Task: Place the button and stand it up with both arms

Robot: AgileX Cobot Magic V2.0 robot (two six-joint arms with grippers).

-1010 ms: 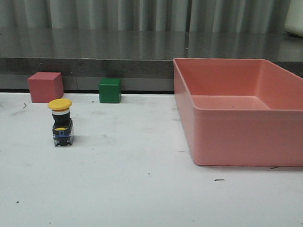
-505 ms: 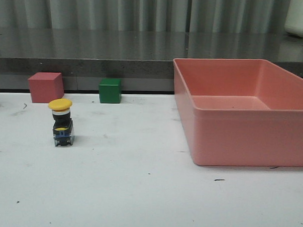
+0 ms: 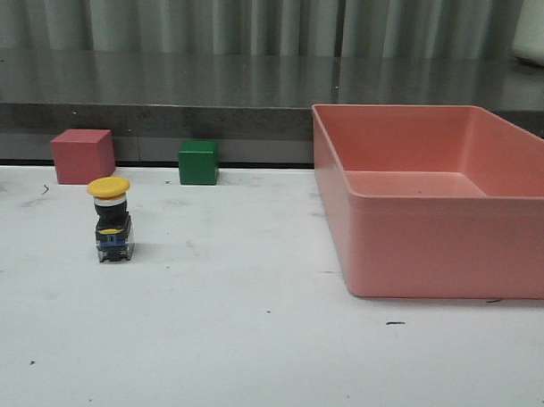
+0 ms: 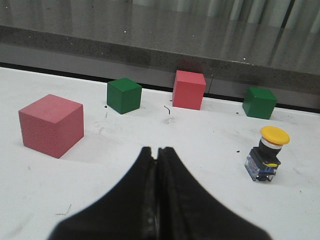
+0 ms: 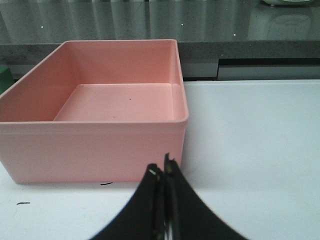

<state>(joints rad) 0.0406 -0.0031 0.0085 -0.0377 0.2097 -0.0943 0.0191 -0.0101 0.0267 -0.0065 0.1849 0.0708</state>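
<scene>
Front view: over the last second nothing has shifted. The button [image 3: 110,219] stands where it stood, upright on its bluish square base, yellow cap uppermost, on the left part of the worktop [image 3: 249,346], and neither arm enters this view. Judged from this, the button is already placed and standing, and the task appears at or near its end, with both arms drawn back.

Left wrist view: the left gripper [image 4: 156,152] has its fingers pressed together, tips meeting, with nothing between them. The button lies well apart from them, free of contact, near a green cube [image 4: 259,102]. Three more cubes sit toward the rear edge: a large pink-red cube [image 4: 51,124], a second green cube [image 4: 124,95] and a smaller pink-red cube [image 4: 189,89].

Right wrist view: the right gripper [image 5: 162,172] likewise has its fingers closed on nothing, tips just short of the near wall of the pink bin [image 5: 95,145], which holds nothing visible.

Materials and shapes: the button has a smooth, domed mushroom cap over a black cylindrical body and a translucent bluish block base with small flat faces, giving a narrow footing. The cubes are matte with sharp edges; the large one shows a fine grainy surface. The bin is smooth moulded plastic, rectangular, with a rolled rim and rounded corners. The worktop is white, matte and lightly scuffed with dark flecks.
</scene>
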